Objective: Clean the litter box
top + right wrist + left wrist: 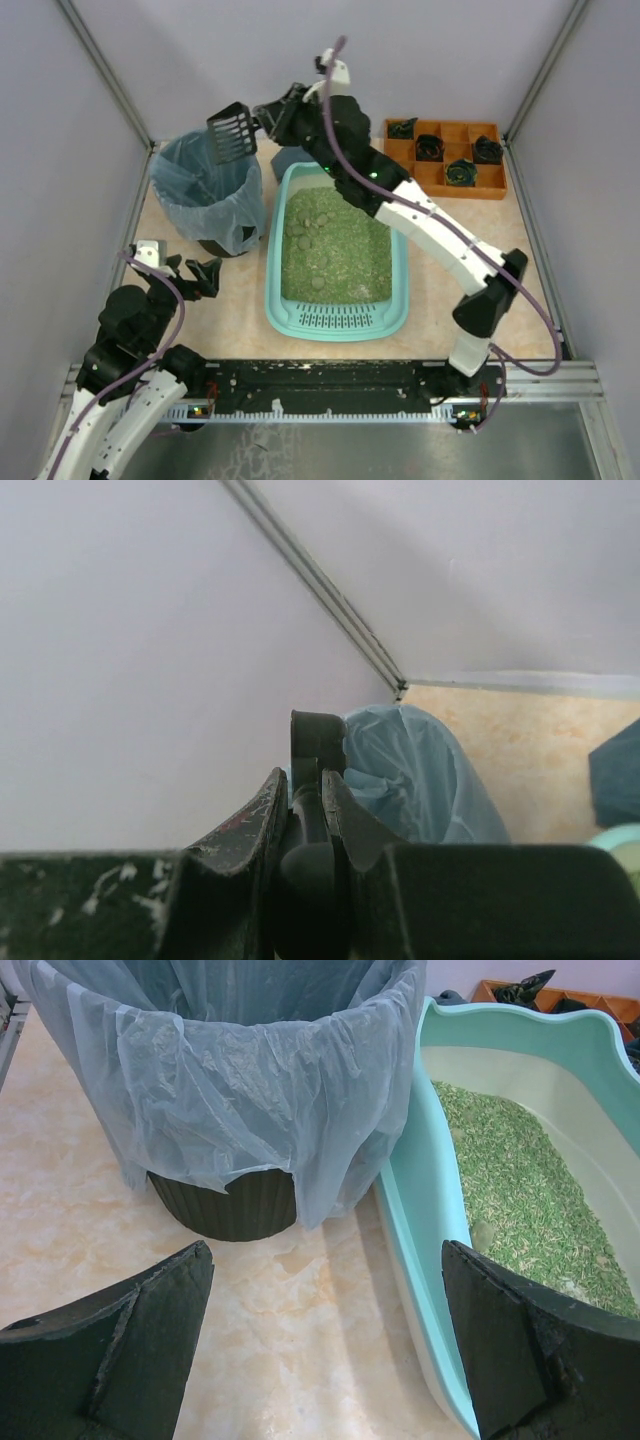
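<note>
Top view: the right gripper (268, 118) is clamped on the scoop (232, 132), tipped over the bagged bin (180, 170) at ten o'clock of the central litter box (275, 270), likely to dump waste, though I can't see any on it. Pale clumps (300, 235) dot the green litter (340, 260). Left wrist: the left gripper (325, 1295) gapes wide and empty over the tabletop (300, 1390), parked clear. Right wrist: jaws pinch the handle (317, 742).

Right pincer (264, 118) holds black scoop (232, 133) above lined bin (200, 195).
</note>
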